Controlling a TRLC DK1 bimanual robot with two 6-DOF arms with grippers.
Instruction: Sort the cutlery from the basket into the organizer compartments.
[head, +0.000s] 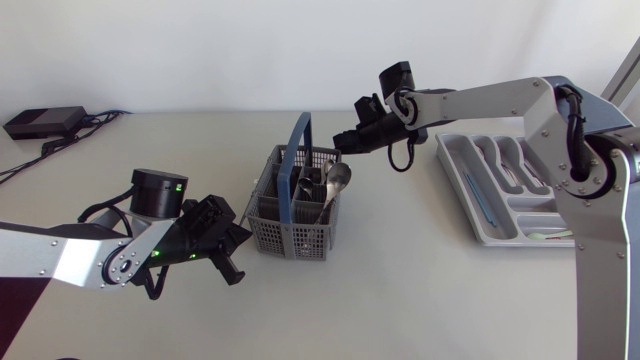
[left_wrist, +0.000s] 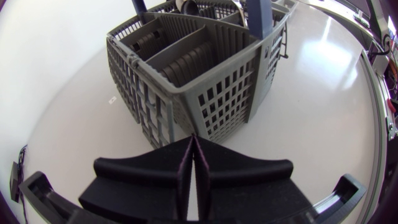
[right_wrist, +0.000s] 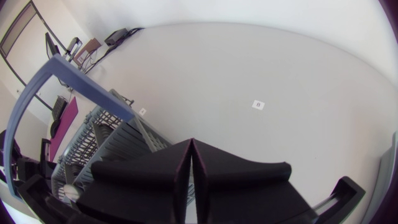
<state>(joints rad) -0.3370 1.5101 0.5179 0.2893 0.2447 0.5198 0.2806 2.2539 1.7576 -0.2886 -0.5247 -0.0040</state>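
Two claws, both pinched closed and empty: right claw (head: 345, 141) above the far side of the cutlery basket (head: 293, 208), which sits mid-surface (head: 400, 300); left claw (head: 234, 268) just beside it. The right one should open before descending, clear the blue handle (head: 296, 140), and take one spoon (head: 338, 178) toward the organizer (head: 470, 215).

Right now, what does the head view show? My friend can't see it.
A grey cutlery basket with a blue handle sits mid-table, holding a spoon and dark cutlery. The right gripper, shut, hangs by its far rim; the left gripper, shut, is beside it on the left. A grey organizer with a few pieces lies on the right.
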